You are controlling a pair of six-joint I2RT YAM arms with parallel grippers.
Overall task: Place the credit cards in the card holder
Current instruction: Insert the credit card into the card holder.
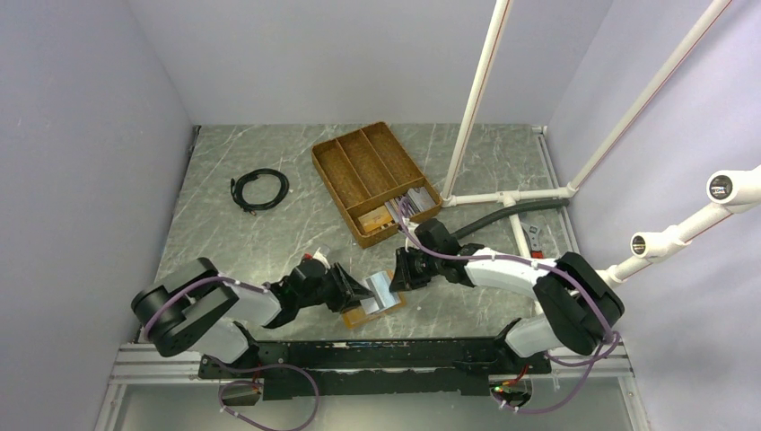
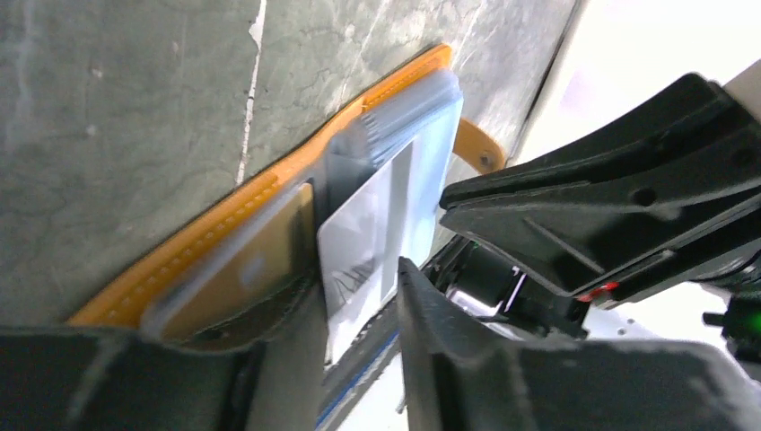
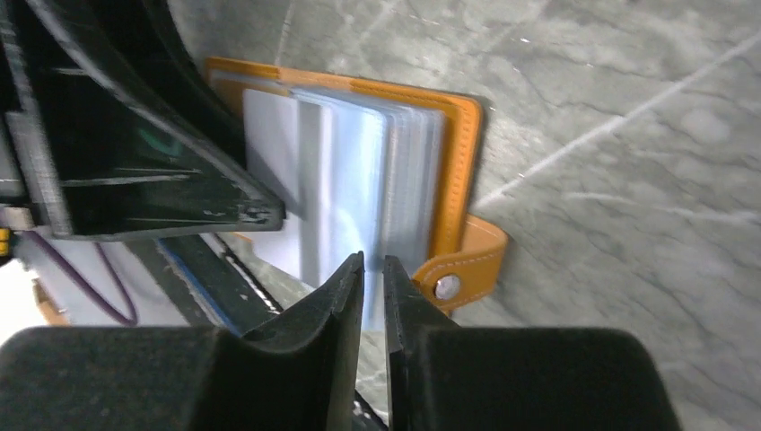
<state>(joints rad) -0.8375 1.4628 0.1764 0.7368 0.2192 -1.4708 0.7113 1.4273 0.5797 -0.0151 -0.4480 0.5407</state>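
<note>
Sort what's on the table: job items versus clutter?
Job: card holder, open between both claws; grey card at its sleeves; spare cards in the wicker tray.
Clutter: black cable coil, white pipe frame.

No readable text anywhere

Nothing legible is showing in any of the three views: the pale card [image 2: 359, 242] lying in the open card holder [image 3: 462, 135] is carrying a faint dark mark near its lower edge in the left wrist view, but it is too blurred to read, and the cards [image 1: 406, 205] sitting in the wicker tray [image 1: 334, 166] are appearing too small to make out any print.
</note>
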